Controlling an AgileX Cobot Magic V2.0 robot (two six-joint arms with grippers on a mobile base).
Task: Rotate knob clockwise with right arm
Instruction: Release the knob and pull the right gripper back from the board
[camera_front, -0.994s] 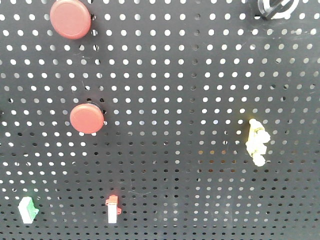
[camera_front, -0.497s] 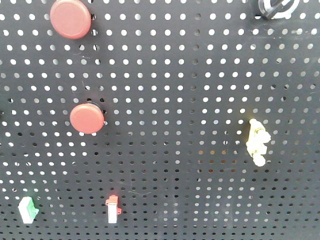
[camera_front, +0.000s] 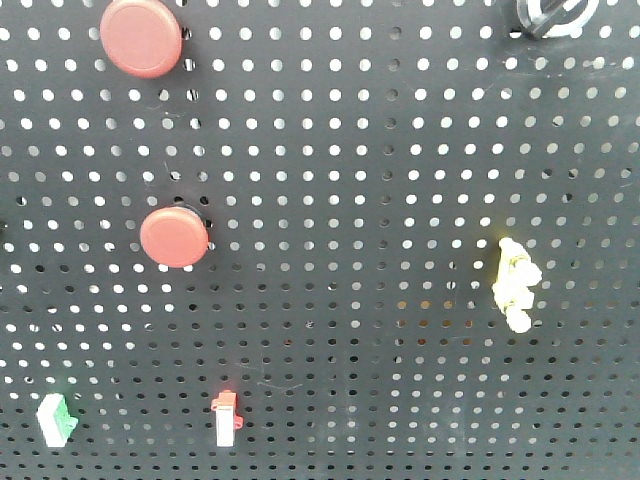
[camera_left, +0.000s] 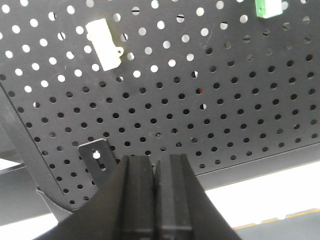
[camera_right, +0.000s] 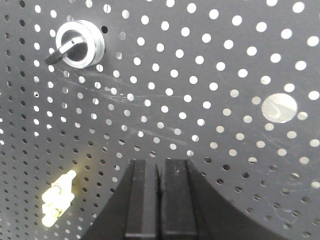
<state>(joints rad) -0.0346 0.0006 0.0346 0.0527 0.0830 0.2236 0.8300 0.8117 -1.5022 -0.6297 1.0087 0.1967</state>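
Front view: a dark board (camera_front: 350, 150) full of little round holes fills the whole picture. Two round red buttons (camera_front: 141, 37) (camera_front: 174, 237) stick out on the left side. A lumpy pale yellow switch (camera_front: 514, 285) sits on the right. Low down are a small green and white piece (camera_front: 56, 419) and a small red and white piece (camera_front: 226, 417). The knob (camera_front: 552, 14) is at the very top right, cut off by the edge. There is lots of bare board between the parts.

Left wrist view: the left fingers (camera_left: 155, 195) are flat, black and blocky, and they are pressed together with nothing between them. They are near the bottom edge of the board. A white plastic piece (camera_left: 105, 44) is up on the left and a green piece (camera_left: 269, 7) is at the top right. A black metal tab (camera_left: 97, 157) sits just left of the fingers.

Right wrist view: the right fingers (camera_right: 159, 200) are also pressed together and hold nothing. The knob (camera_right: 79, 44) is far up on the left, well apart from them. It is round with a shiny pale ring and a black bar tilted down to the left. The board has pale scratches (camera_right: 130, 97). A big round hole (camera_right: 280, 107) is on the right. The yellow switch (camera_right: 57, 205) is at the bottom left.
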